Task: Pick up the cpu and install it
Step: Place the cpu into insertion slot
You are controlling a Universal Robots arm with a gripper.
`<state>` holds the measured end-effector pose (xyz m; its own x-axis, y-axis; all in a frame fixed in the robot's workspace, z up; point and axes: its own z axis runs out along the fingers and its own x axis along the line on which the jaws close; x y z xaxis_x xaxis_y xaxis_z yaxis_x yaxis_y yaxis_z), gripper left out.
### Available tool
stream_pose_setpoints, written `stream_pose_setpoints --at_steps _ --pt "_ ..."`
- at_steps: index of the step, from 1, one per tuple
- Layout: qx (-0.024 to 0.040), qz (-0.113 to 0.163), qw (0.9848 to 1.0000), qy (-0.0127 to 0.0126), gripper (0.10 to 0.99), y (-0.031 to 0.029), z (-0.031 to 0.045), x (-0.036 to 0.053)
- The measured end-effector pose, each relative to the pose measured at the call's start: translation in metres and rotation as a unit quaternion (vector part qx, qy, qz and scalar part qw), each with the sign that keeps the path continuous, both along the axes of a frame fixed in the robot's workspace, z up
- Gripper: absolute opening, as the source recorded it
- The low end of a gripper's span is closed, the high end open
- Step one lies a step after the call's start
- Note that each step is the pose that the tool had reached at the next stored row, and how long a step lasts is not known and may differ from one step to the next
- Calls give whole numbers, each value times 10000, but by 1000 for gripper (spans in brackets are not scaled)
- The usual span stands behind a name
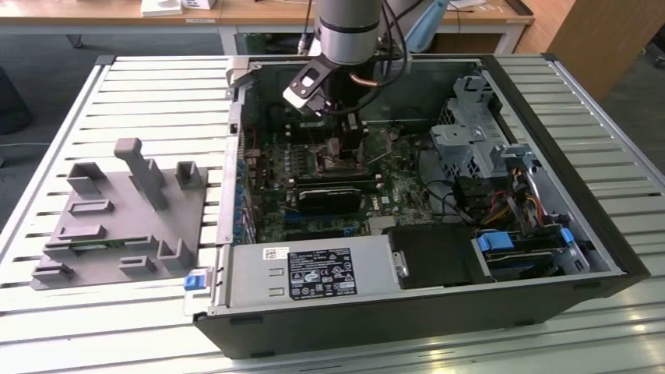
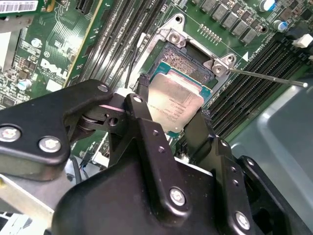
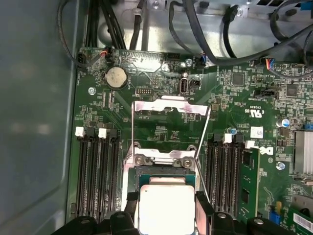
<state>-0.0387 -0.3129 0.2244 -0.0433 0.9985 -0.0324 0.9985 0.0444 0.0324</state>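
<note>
We are logging the gripper [image 2: 172, 115] clamped on the cpu [image 2: 175, 100], its fingers pressing two opposite edges. The chip is sitting over the open motherboard socket [image 2: 190, 55], and the load plate [image 3: 168, 106] is standing flipped back. We are judging pick-up done and latching not yet done. The gripper body is hiding the chip's near edge, so we cannot tell whether the chip is touching the socket.

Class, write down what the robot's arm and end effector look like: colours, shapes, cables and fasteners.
The arm is a silver-grey cylinder with dark cables running beside it. The end effector is matte black: chunky angular links, rounded joints and two narrow fingers, studded with silver screw heads.
</note>
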Motion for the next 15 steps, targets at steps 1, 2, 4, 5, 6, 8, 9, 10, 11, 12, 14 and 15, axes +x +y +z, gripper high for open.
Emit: stream_pose_setpoints --at_steps 1,2,4,5,6,8,9,10,11,12,14,15 --pt "2 0 10000 0 541 0 -11 0" --pt "4 0 10000 0 541 0 -22 -1" --pt "6 -1 10000 0 541 0 -45 -1" --pt "6 -2 10000 1 541 0 -58 -1" --pt "6 -3 10000 1 541 0 -70 -1" --pt "8 -5 10000 0 541 0 -96 -1" --pt "9 -5 10000 0 541 0 -107 -1" --pt "9 -5 10000 0 541 0 -119 -1" --pt "9 -5 10000 0 541 0 -131 -1" --pt "10 -5 10000 0 541 0 -142 -1" --pt "10 -5 10000 0 541 0 -161 -1" --pt "10 -6 10000 0 541 0 -168 -1"
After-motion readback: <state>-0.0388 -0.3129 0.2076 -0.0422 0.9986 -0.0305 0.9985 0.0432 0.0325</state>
